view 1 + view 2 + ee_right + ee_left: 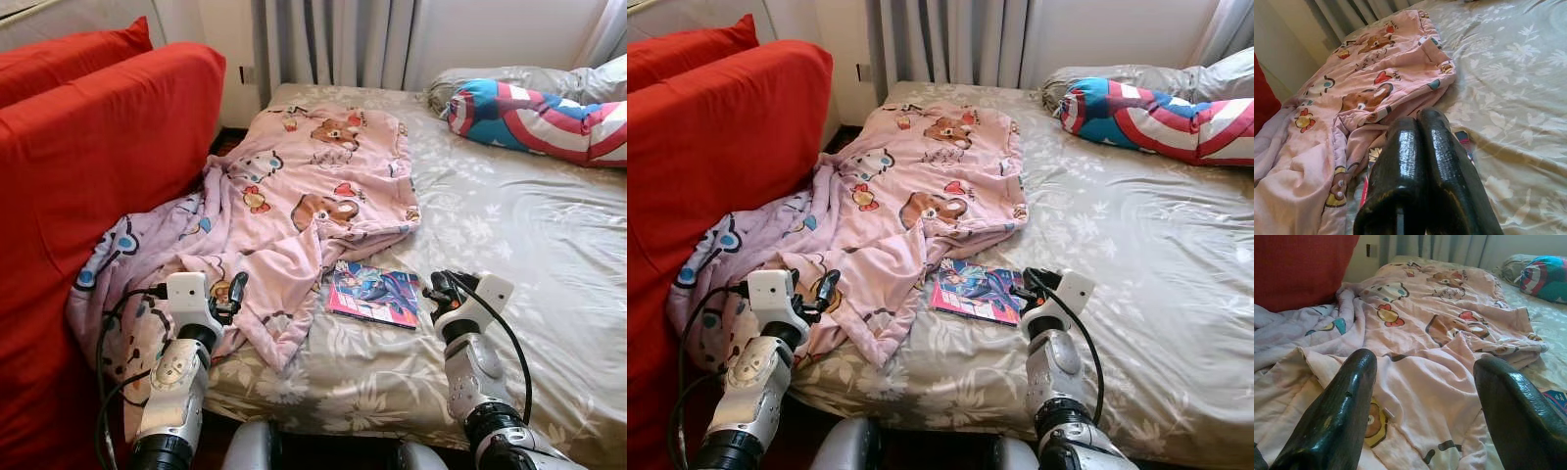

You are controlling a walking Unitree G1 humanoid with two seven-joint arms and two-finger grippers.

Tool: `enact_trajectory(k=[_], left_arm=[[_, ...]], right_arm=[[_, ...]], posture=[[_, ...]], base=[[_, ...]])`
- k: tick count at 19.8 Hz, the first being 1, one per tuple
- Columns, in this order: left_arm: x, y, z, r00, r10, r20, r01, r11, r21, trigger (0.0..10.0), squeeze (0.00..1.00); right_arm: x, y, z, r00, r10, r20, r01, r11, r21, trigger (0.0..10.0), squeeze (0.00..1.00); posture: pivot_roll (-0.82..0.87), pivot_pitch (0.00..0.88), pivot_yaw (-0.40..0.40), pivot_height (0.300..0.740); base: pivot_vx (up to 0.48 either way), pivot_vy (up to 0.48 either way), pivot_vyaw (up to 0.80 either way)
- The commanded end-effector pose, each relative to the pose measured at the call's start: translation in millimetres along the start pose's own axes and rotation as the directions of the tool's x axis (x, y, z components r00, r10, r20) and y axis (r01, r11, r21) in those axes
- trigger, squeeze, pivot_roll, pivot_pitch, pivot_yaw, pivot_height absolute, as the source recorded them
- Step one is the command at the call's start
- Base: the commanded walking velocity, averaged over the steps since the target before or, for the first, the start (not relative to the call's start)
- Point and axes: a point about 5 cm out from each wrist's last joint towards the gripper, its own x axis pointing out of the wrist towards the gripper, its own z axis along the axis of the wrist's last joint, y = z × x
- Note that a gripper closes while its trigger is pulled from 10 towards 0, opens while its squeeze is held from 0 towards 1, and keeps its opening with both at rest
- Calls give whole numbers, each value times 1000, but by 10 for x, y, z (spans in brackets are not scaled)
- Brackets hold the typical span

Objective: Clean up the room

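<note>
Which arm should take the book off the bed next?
Right. The right tool, fingers shut, hovers beside the book on the bed. The left tool, open, hovers over the pink blanket, farther away.

Bed (509, 225) under a grey floral sheet. Rumpled pink cartoon-print blanket (294, 196) over the left half, spilling off toward the red sofa (88, 157); colourful book (373, 293) just beside its lower edge; star-and-stripe bolster (539, 117) near the head.
</note>
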Motion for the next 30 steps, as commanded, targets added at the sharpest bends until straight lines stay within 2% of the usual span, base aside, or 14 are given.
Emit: enact_trajectory(k=[1, 6, 22, 26, 28, 30], left_arm=[[11, 31, 15, 1000, 11, 3, -11, 1000, -1, 10000, 0], [-8, 34, 12, 1000, 9, 3, -9, 1000, 0, 10000, 0], [-11, 11, 55, 999, -22, 25, 22, 1000, 20, 10000, 0], [0, 14, 57, 1000, -21, 20, 20, 1000, 22, 10000, 0], [3, 11, 58, 1000, -24, 19, 23, 1000, 21, 10000, 0], [6, 1, 55, 1000, -24, 19, 24, 1000, 19, 10000, 0]], right_arm=[[9, 27, -20, 1000, 7, -20, -7, 1000, -6, 10000, 0], [-6, 32, -53, 1000, 6, -30, -7, 1000, -7, 10000, 0], [-21, 22, -84, 999, -4, -40, 3, 1000, -17, 10000, 0], [-10, 54, -70, 999, 15, -33, -16, 999, -39, 10000, 0], [-6, 22, -43, 1000, 4, -27, -5, 999, -43, 10000, 0], [-6, -172, 65, 997, -77, -5, 77, 996, -33, 10000, 0]], posture=[[81, 58, 5, 635], [84, 69, 7, 635], [94, 76, 21, 635], [94, 72, 20, 635], [94, 71, 21, 635], [90, 70, 20, 635]], base=[[0, 345, 0], [0, 347, 0], [0, 0, 0], [0, 0, 739], [0, 0, 800], [0, 0, 0]])
